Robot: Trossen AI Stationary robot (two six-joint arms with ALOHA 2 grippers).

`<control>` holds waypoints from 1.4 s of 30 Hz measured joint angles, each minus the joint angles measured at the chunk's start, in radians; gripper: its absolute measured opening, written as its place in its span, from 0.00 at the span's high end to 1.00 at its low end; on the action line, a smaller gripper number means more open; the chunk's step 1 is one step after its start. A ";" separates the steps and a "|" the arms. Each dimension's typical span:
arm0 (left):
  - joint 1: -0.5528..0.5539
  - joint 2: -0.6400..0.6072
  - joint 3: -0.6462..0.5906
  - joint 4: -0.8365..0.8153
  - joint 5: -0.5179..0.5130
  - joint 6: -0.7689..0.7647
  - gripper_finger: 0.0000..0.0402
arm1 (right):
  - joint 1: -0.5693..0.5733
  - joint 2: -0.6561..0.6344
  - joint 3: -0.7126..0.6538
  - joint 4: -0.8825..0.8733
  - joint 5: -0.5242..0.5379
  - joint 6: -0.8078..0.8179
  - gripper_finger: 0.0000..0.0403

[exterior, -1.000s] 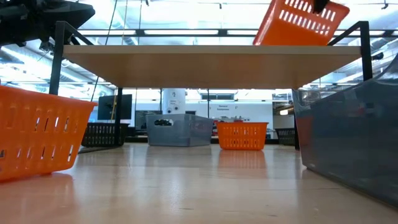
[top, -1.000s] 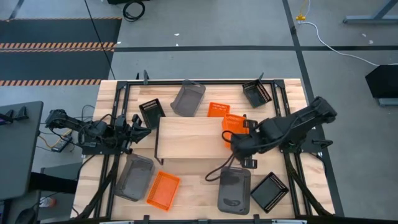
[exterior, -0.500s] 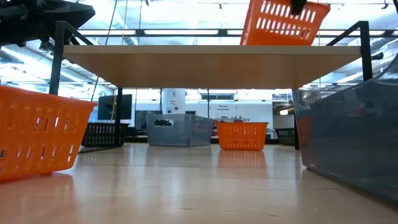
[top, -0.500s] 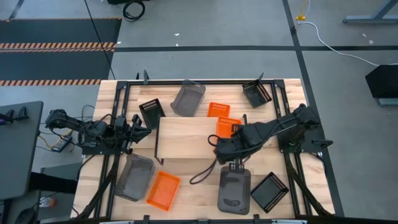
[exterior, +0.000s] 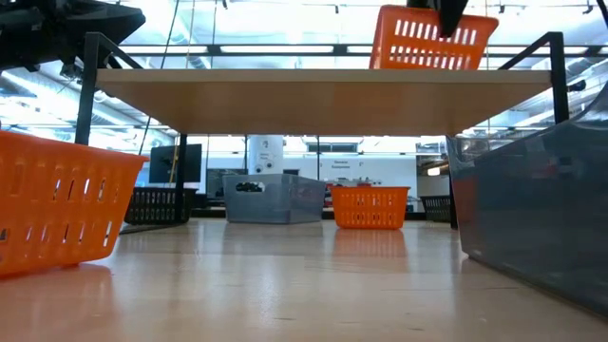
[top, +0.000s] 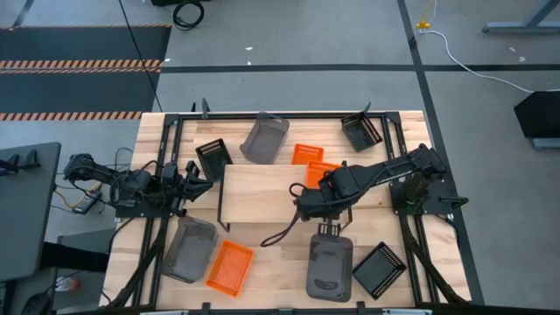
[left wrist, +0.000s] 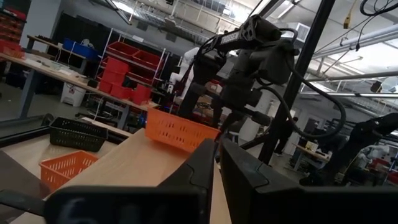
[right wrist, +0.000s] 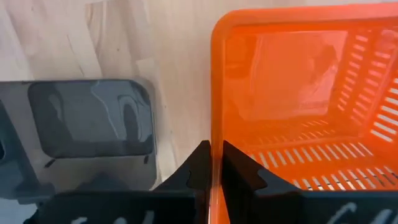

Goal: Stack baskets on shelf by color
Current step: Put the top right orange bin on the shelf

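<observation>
One orange perforated basket point(exterior: 425, 40) sits on the pale wood shelf point(top: 262, 197), largely hidden from above by the right gripper point(right wrist: 212, 165), whose narrow fingers pinch its thin rim. Left gripper point(left wrist: 216, 163), nearly closed and empty, waits beside the shelf.

You had one bright orange perforated plastic basket point(exterior: 429, 40) sitting slightly tilted on the right end of the low light-wood shelf point(top: 262, 194). Around the shelf, your other small baskets lay scattered on the surface: grey solid point(top: 330, 267), black perforated point(top: 378, 269) and orange point(top: 229, 268) ones.
</observation>
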 joint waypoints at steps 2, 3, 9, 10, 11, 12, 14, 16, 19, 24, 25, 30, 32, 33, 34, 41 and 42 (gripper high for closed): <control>0.000 0.000 0.000 0.000 0.000 0.000 0.91 | 0.001 0.000 0.000 0.000 -0.001 -0.006 0.88; 0.000 0.000 0.000 0.000 0.000 0.000 0.91 | 0.001 0.000 0.000 0.000 -0.001 -0.006 0.86; 0.000 0.000 0.000 0.000 0.005 -0.005 0.91 | 0.001 0.000 0.000 0.000 0.006 -0.009 0.74; 0.000 0.000 0.000 0.000 0.009 -0.005 0.91 | 0.000 0.000 0.000 0.000 0.017 -0.009 0.72; 0.000 0.000 0.000 0.000 0.011 -0.005 0.91 | -0.001 0.000 0.000 0.000 0.027 -0.010 0.70; 0.000 0.000 0.000 0.000 0.011 -0.005 0.91 | -0.003 0.000 0.000 0.000 0.034 -0.016 0.68; 0.000 0.000 0.000 0.000 0.011 -0.005 0.91 | -0.008 0.000 0.000 0.000 0.035 -0.041 0.65; 0.000 0.000 0.000 0.000 0.011 -0.005 0.91 | -0.013 0.000 0.000 0.000 0.034 -0.064 0.63; 0.000 0.000 0.000 0.000 0.011 -0.006 0.91 | -0.015 0.000 0.000 0.000 0.034 -0.085 0.63; 0.000 0.000 0.000 0.000 0.012 -0.006 0.91 | 0.002 -0.001 -0.031 0.001 0.034 -0.101 0.63; 0.000 0.000 0.000 0.000 0.012 -0.006 0.91 | 0.004 -0.001 -0.043 0.001 0.033 -0.100 0.63; 0.000 0.000 0.000 0.000 0.012 -0.007 0.91 | 0.013 -0.001 -0.082 0.000 0.034 -0.097 0.64; 0.000 0.000 0.000 0.000 0.012 -0.007 0.91 | 0.014 -0.001 -0.089 0.000 0.034 -0.096 0.64; 0.000 0.000 0.000 0.000 0.012 -0.007 0.91 | 0.014 -0.002 -0.093 0.001 0.034 -0.095 0.64; 0.000 0.000 0.000 0.000 0.012 -0.007 0.91 | 0.014 -0.003 -0.097 0.000 0.034 -0.093 0.64; 0.000 0.000 0.000 0.000 0.012 -0.007 0.91 | 0.013 -0.004 -0.115 0.000 -0.001 0.011 0.64; 0.000 0.000 0.000 0.000 0.012 -0.007 0.91 | 0.013 -0.004 -0.115 0.000 -0.010 0.038 0.64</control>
